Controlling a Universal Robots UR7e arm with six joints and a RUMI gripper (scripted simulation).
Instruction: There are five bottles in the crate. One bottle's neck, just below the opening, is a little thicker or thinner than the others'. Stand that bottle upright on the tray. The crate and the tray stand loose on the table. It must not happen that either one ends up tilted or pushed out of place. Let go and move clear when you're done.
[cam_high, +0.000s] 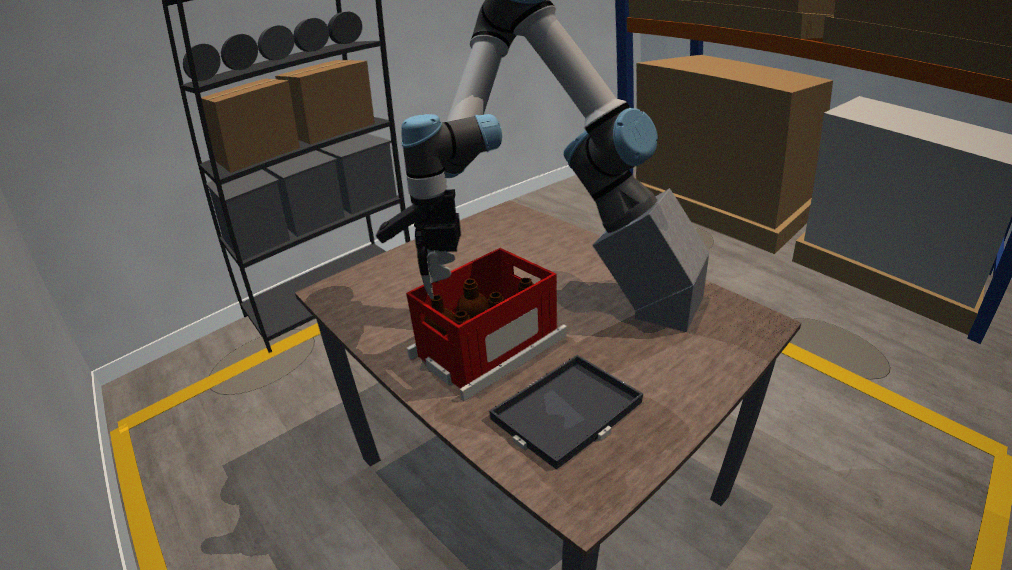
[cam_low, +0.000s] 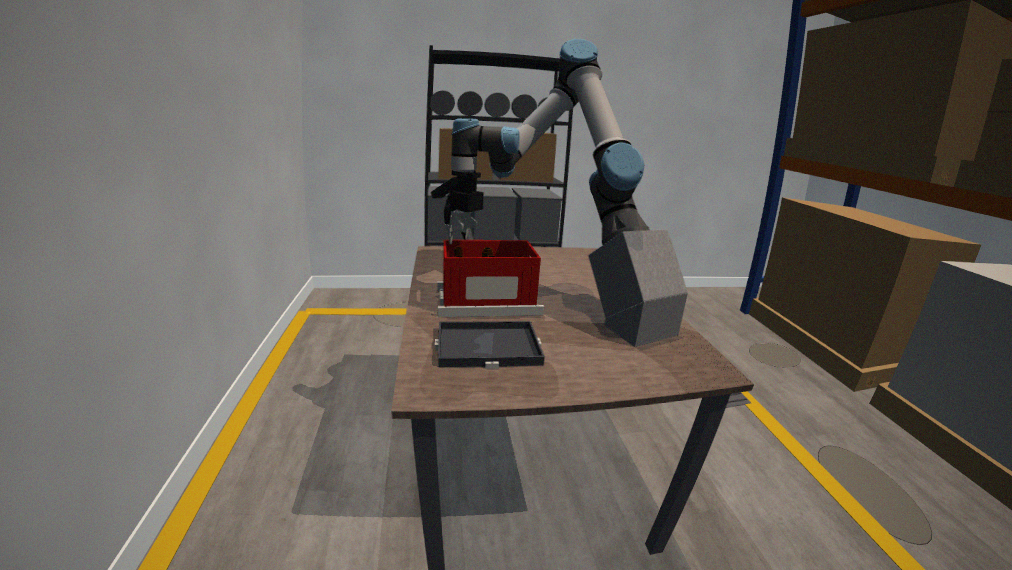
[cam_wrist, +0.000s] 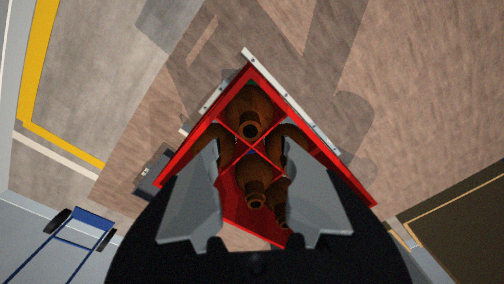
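Note:
A red crate (cam_high: 485, 315) stands on the table with several brown bottles upright in its compartments. One bottle's neck (cam_high: 469, 291) shows above the others. My gripper (cam_high: 431, 279) hangs over the crate's far left corner, fingertips about at rim height. In the wrist view my fingers stand partly open, and a bottle mouth (cam_wrist: 255, 200) lies below and between them with gaps on both sides. Another bottle mouth (cam_wrist: 248, 131) shows further on. The dark, empty tray (cam_high: 566, 409) lies in front of the crate. The crate (cam_low: 491, 272) and the tray (cam_low: 490, 344) also show in the exterior view.
White rails (cam_high: 509, 361) border the crate's base. The arm's grey base block (cam_high: 655, 265) stands on the table to the right of the crate. A metal shelf (cam_high: 283, 141) with boxes stands behind the table.

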